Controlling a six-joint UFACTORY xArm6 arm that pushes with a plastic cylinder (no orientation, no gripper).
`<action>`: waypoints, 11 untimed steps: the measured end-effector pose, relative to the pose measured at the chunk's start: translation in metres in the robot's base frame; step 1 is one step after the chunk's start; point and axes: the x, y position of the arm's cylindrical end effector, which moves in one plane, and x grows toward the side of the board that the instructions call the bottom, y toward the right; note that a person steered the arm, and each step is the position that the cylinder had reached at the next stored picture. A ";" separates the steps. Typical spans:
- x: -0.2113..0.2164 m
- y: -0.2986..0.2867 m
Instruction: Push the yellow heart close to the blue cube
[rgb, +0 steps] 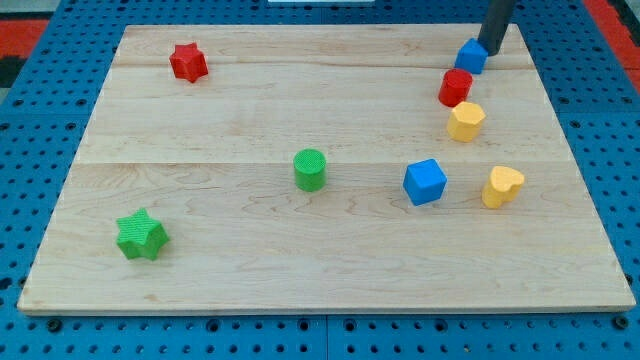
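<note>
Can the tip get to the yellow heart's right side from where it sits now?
Probably yes. My tip is at the top right by a small blue block; the board right of the yellow heart looks free, away from the blue cube.

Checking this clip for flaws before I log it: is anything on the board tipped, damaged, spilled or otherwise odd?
Nothing stands out. All blocks sit flat and intact on the wooden board. My tip rests beside a small blue block at the view's top right, far from the yellow heart, which sits just right of the blue cube.
</note>
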 end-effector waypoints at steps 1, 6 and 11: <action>0.000 0.000; 0.215 0.106; 0.204 -0.063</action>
